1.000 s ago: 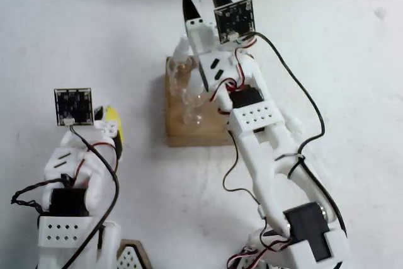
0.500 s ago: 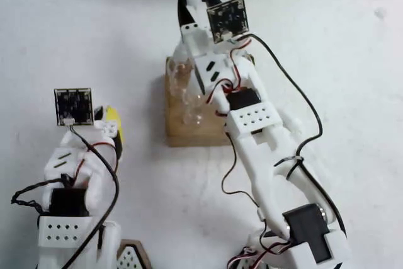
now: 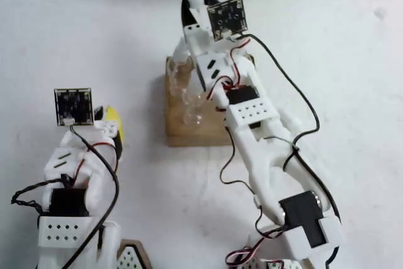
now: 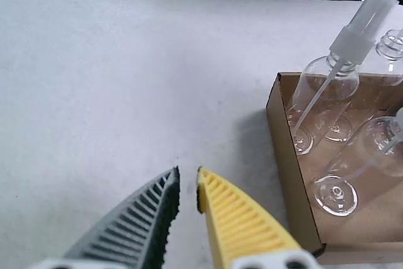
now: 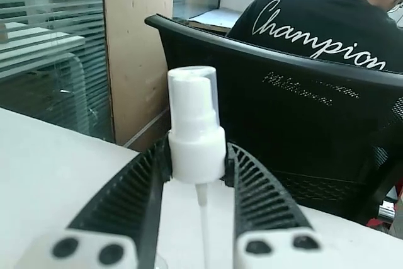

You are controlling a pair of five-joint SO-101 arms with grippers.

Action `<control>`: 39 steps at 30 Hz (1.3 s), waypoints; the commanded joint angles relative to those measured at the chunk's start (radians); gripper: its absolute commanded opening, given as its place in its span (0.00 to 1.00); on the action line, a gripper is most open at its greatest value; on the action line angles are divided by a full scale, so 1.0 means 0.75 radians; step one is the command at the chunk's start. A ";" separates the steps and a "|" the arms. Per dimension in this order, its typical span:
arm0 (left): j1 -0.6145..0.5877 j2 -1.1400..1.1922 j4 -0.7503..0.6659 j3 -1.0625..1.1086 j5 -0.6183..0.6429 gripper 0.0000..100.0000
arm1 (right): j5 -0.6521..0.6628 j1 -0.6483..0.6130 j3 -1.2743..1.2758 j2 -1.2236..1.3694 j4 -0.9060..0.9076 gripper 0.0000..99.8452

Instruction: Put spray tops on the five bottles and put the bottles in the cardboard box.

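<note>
Standing upright, head up and tube down, spray top (image 5: 196,124) sits clenched in right pincer (image 5: 197,152); left pincer (image 4: 187,179) slightly open, empty.

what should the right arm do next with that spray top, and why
Probably lower it: the right gripper is shut on the spray top, tube hanging down, near the cardboard box, where one bottle has an open neck. Easing the tube into that neck seems the next step.
</note>
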 commanded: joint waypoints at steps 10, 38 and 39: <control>0.019 -0.017 -0.029 -0.002 0.004 0.06 | -0.213 0.028 0.004 0.001 -0.036 0.02; 0.019 -0.015 -0.033 -0.002 0.004 0.06 | -0.221 0.040 0.065 0.116 -0.038 0.13; 0.019 -0.015 -0.033 -0.002 0.004 0.06 | -0.219 0.038 0.065 0.116 -0.038 0.13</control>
